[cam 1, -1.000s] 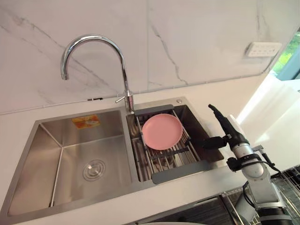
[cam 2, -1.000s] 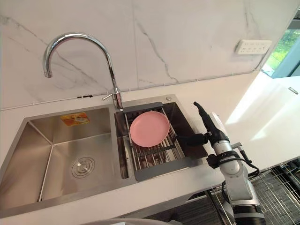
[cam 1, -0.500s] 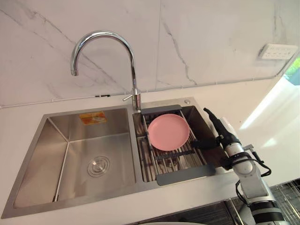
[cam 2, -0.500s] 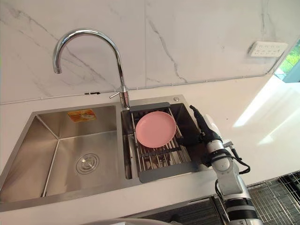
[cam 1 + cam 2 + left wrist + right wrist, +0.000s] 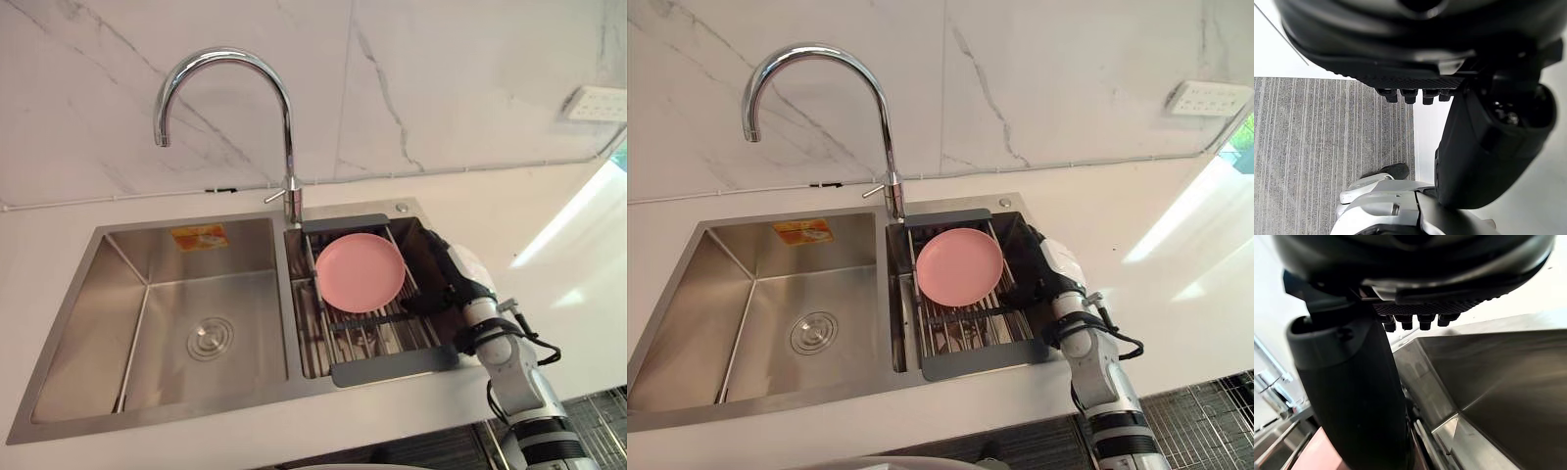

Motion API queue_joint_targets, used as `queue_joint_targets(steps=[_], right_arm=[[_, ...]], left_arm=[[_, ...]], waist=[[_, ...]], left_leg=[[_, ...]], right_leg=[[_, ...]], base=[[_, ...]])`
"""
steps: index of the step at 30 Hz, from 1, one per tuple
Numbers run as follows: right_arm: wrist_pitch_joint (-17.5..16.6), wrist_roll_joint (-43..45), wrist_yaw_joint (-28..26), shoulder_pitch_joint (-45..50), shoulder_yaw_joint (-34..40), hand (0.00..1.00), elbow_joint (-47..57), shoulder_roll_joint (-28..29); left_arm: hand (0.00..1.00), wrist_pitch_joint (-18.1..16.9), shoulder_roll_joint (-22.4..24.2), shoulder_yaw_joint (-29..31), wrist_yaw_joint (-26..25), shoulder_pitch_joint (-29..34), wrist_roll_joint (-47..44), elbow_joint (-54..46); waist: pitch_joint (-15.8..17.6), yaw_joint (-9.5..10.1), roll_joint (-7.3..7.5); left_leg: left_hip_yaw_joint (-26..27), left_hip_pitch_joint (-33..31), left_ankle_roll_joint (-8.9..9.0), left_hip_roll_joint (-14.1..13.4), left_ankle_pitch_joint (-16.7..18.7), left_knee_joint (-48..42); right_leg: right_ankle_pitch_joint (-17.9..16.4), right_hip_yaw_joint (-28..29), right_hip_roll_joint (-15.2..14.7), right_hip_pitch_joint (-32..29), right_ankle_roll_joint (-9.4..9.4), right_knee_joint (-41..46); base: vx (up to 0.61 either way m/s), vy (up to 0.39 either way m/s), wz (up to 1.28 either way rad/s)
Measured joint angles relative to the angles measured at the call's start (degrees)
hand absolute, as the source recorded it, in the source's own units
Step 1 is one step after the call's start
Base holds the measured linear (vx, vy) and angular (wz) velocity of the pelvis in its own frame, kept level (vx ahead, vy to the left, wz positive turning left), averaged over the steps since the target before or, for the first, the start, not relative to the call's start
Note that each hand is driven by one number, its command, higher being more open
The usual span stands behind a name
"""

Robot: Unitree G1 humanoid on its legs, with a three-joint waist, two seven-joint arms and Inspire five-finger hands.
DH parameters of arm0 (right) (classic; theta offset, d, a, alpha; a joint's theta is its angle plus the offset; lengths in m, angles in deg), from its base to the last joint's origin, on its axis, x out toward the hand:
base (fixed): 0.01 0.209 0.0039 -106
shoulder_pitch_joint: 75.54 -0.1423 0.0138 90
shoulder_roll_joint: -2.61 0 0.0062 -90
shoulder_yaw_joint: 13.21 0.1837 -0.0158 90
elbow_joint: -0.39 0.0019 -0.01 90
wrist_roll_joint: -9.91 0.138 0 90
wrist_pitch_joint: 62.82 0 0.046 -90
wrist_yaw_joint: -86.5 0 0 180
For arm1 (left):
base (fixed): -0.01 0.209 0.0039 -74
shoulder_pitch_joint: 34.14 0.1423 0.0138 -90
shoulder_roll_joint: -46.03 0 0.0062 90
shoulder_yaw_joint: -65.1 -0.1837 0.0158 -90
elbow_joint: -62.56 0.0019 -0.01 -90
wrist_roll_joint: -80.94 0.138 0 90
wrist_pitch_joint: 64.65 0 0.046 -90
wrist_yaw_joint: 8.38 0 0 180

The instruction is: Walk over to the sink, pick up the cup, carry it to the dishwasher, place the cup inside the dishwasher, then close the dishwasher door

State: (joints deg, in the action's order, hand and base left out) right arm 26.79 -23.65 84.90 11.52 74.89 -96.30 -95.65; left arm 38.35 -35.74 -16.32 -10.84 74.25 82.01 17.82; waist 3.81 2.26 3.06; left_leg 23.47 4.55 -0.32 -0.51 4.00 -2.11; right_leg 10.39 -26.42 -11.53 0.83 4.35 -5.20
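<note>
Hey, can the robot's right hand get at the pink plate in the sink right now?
Probably yes. The right hand is down at the small basin's right side, right beside the pink plate, which lies uncovered on the rack with nothing between them.

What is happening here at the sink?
The right robot hand is open at the sink's right basin, beside the rack that bears a pink plate. It holds nothing. The left robot hand hangs open over the floor. The plate is not yet picked up.
</note>
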Motion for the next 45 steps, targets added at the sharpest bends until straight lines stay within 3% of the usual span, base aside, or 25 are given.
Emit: queue_joint_targets(steps=[17, 33, 45], right_arm=[[0.14, -4.24, 8.13, -1.77, -2.74, 1.00, -1.90, -0.02], [-0.44, -8.88, 10.80, -5.10, -7.16, 1.00, -6.87, -1.18], [-4.16, -13.88, 17.20, -5.35, -9.88, 1.00, -8.69, -4.08]], left_arm=[[1.00, -1.40, 0.00, -0.04, -0.11, 0.01, -0.27, 0.06], [1.00, -1.96, -0.05, -0.16, -0.12, 1.08, -1.86, 0.88], [1.00, -3.47, -0.11, -0.20, -0.12, 1.10, -2.16, 2.00]], waist=[[1.13, 0.96, -0.16], [1.37, 1.80, -0.13], [1.61, 2.27, -0.24]], left_leg=[[-0.83, -0.05, -0.10, 0.24, -0.05, 0.06], [-3.06, -0.44, -0.31, 0.38, -0.17, -0.07], [-3.96, -0.79, -0.56, 0.49, -0.34, -0.14]], right_leg=[[-0.07, -0.66, -0.15, 0.35, 0.10, 0.02], [-0.04, -2.01, -0.17, 0.88, 0.27, 0.26], [-0.08, -2.55, -0.18, 0.92, 0.29, 0.25]], base=[[0.00, 0.002, 0.01], [0.01, 0.004, 0.04], [0.01, 0.008, 0.02]])
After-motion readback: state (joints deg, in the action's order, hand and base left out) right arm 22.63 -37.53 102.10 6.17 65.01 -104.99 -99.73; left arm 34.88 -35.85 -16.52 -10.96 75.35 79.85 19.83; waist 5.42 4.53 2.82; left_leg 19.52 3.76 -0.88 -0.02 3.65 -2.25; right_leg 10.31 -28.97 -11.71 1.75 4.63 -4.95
